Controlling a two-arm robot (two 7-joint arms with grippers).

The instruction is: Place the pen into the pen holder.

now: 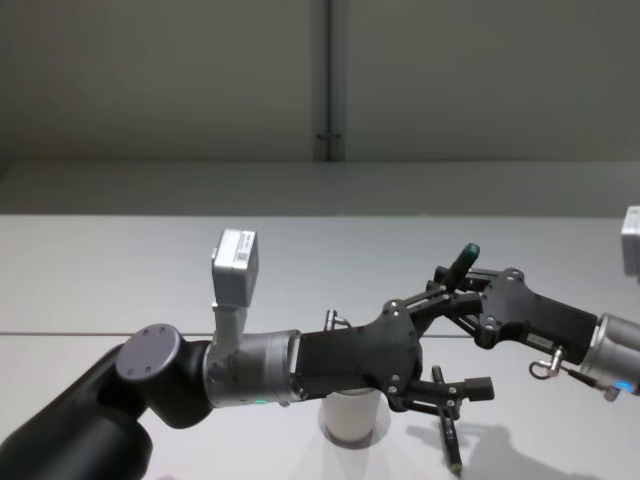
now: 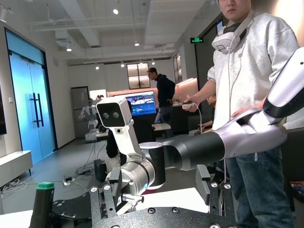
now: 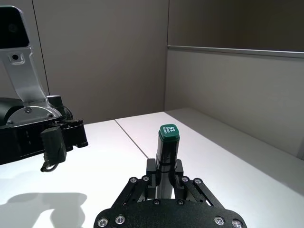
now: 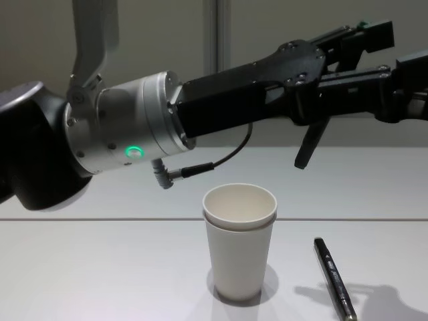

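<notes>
Currently you have two pens, one pen holder and two grippers to keep track of. Your right gripper (image 1: 450, 285) comes in from the right and is clamped on the green-capped pen (image 1: 464, 258), high over the table (image 1: 120, 270) and up to the right of the pen holder (image 1: 350, 420). The right wrist view gives you the grip itself: the dark barrel stands pinched between the two fingers with the green cap sticking out beyond them, a detail the head view leaves small. Your left gripper (image 1: 462, 340) reaches across from the left above the pen holder. Its jaws are spread wide and hold nothing, with one finger up close to the right gripper's and the other lower down. The second pen (image 1: 450, 440) lies flat on the table to the right of the pen holder, near it but not touching. In the head view the left arm covers the pen holder's top. The chest view, from the side, shows you it whole: upright, off-white, tapered, with a doubled rolled rim, and the second pen stretched out beside it. The left wrist view looks back at the right arm, with the green cap close to the camera.
</notes>
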